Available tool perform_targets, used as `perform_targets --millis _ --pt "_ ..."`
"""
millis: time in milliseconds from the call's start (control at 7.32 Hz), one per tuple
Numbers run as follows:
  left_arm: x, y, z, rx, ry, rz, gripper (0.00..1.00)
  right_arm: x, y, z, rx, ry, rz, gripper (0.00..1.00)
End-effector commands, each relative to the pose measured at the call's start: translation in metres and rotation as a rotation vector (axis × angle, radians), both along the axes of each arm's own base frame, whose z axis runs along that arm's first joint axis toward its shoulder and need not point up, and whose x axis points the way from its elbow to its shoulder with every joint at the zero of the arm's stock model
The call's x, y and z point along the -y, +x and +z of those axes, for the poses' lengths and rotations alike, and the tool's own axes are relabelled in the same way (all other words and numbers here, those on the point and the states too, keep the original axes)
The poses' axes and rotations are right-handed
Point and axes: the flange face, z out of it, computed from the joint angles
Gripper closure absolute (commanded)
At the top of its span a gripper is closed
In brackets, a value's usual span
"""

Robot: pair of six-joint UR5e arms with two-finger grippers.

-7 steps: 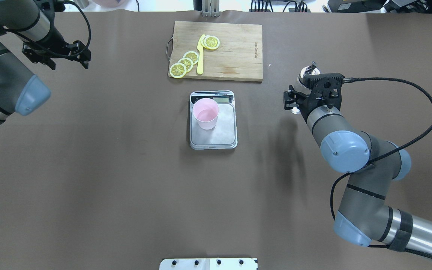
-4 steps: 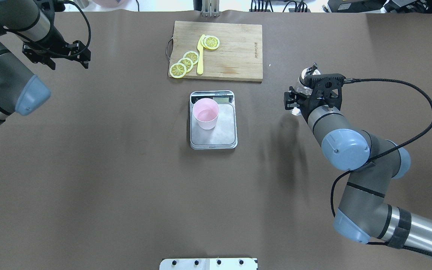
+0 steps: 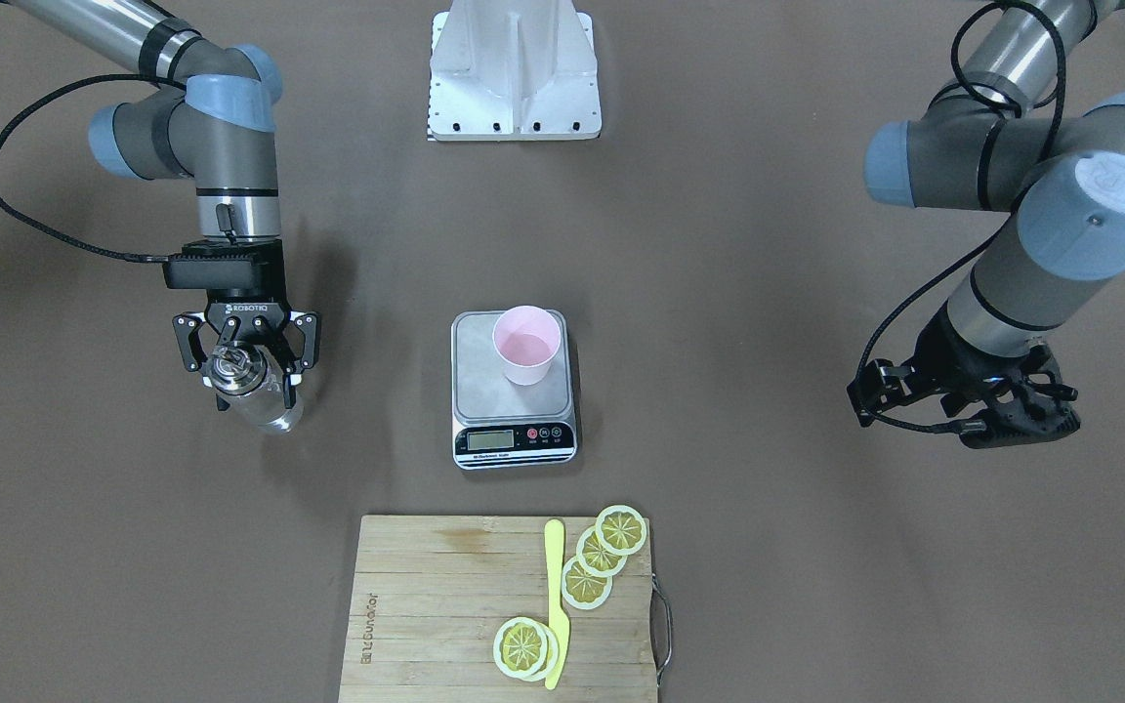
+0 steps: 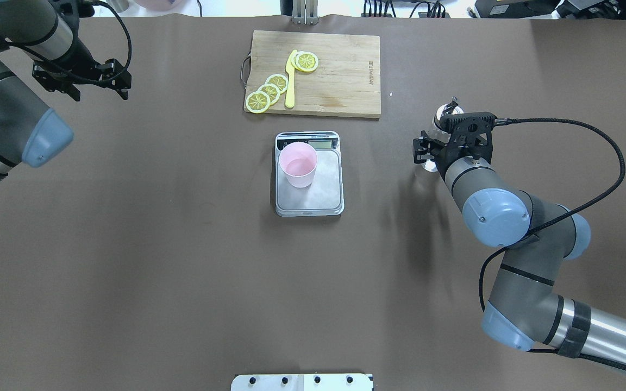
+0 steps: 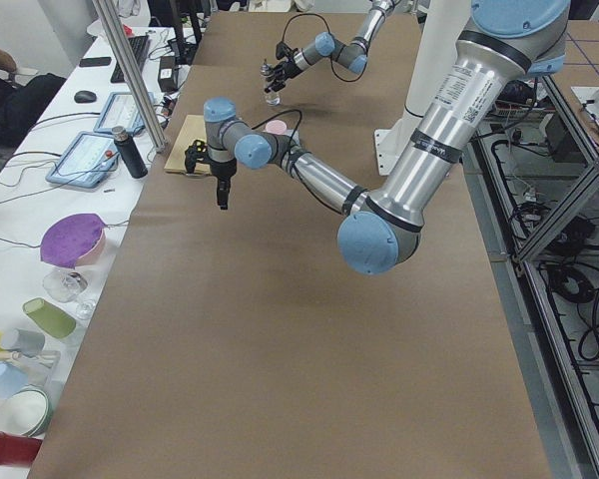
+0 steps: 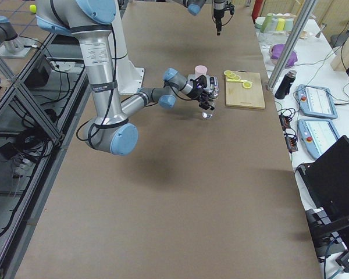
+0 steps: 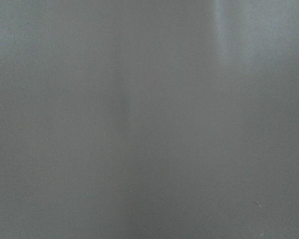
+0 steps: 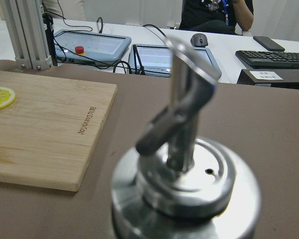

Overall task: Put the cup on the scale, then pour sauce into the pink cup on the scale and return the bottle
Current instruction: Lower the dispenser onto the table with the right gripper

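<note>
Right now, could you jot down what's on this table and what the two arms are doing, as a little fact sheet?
scale: mid-table, display toward the cutting board
cup: pink, upright on the scale's platform
bottle: clear glass, metal pourer, gripped by the right gripper, off to the scale's side
left gripper: far from the scale, nothing seen in it; open
cutting board: lemon slices and a yellow knife on it

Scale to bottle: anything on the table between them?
Nothing; only bare table between the scale and the bottle, as the front-facing and overhead views show.
</note>
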Motion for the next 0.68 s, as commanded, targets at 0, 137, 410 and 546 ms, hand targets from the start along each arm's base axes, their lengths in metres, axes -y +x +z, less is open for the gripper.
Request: perform_targets --millis 0,137,410,546 --pt "0.000 0.000 0.001 0.001 0.001 0.002 0.01 0.001 -0.006 0.011 0.010 0.007 -0.004 1.00" --pt "0.000 0.000 0.001 0.001 0.001 0.002 0.01 0.003 -0.010 0.022 0.014 0.014 -0.007 1.00" --pt "0.000 0.000 0.001 0.002 0.001 0.004 0.01 0.007 -0.005 0.015 0.044 0.014 -0.038 1.00" --pt "0.001 0.000 0.002 0.003 0.000 0.004 0.01 0.016 0.013 0.000 0.051 0.021 -0.098 1.00"
